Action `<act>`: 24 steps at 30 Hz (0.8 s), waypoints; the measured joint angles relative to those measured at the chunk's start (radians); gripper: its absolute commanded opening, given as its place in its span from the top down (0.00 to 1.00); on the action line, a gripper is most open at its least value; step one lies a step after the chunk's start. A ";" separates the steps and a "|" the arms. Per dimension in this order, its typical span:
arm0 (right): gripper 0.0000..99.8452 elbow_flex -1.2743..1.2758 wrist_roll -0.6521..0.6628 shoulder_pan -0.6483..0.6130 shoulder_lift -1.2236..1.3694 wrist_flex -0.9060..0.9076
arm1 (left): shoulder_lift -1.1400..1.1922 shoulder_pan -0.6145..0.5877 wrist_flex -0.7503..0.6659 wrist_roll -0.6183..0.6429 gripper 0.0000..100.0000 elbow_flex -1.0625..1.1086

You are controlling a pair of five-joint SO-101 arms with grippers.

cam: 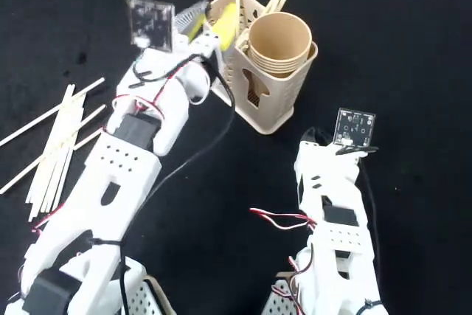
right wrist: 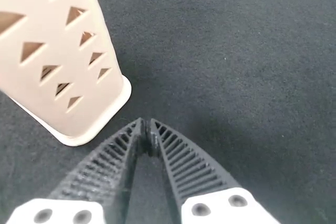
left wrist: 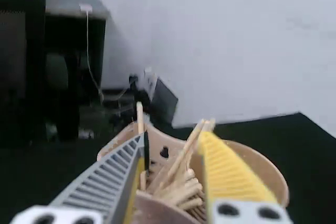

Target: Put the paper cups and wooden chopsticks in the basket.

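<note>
Your left claw [left wrist: 173, 139] is hanging spread open over the one basket [cam: 269, 105] near the table's [cam: 413, 71] far edge. It is holding one stack of paper cups [cam: 280, 38] and several chopsticks [left wrist: 176, 179]. Loose chopsticks [cam: 55, 145], too overlapped to count, are lying by the left edge. Your right claw [right wrist: 146, 125] is sitting closed, empty.

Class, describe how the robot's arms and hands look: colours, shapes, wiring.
The left arm and right arm are white shells with black motor blocks and loose red wires. A black cable runs along the left. The left hand has one grey and one yellow ribbed finger; the right hand, two black ones.
</note>
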 measured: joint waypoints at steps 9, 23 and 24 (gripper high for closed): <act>0.99 0.000 0.000 0.000 0.000 0.000 | -0.002 -0.037 0.612 0.083 0.73 -0.348; 0.99 0.000 0.000 0.000 0.000 0.000 | 0.121 -0.644 0.852 -0.161 0.70 -0.315; 0.99 0.000 0.000 0.000 0.000 0.000 | 0.150 -0.683 0.852 -0.186 0.70 -0.295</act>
